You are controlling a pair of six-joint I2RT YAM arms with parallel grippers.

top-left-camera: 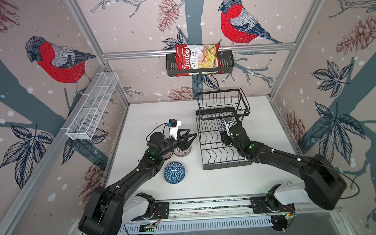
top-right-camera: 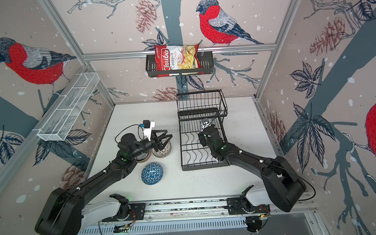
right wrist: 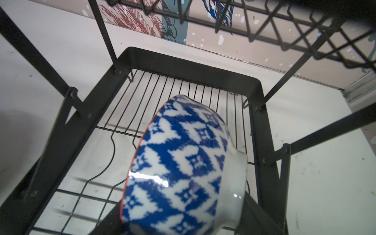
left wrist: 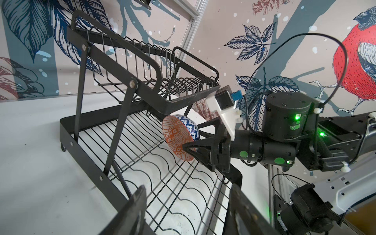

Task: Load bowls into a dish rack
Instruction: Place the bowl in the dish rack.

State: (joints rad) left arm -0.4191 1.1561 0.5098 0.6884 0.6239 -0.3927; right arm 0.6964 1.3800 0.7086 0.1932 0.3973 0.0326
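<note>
Reaches in from the near rail with elbows swung outward, the left arm angled inward and its wrist turned level, so the left gripper points sideways toward the right arm. Holds the left jaws apart and empty, both fingers showing in the left wrist view. Clamps the right gripper on a bowl tipped on edge.

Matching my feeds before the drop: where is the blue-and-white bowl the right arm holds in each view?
Both top views: blue-and-white bowl, a sliver over the dish rack base, at the raised basket near edge.
Left wrist: mid-frame, orange inside showing.
Right wrist: fills lower centre.
Shared landmark: that raised basket.
</note>
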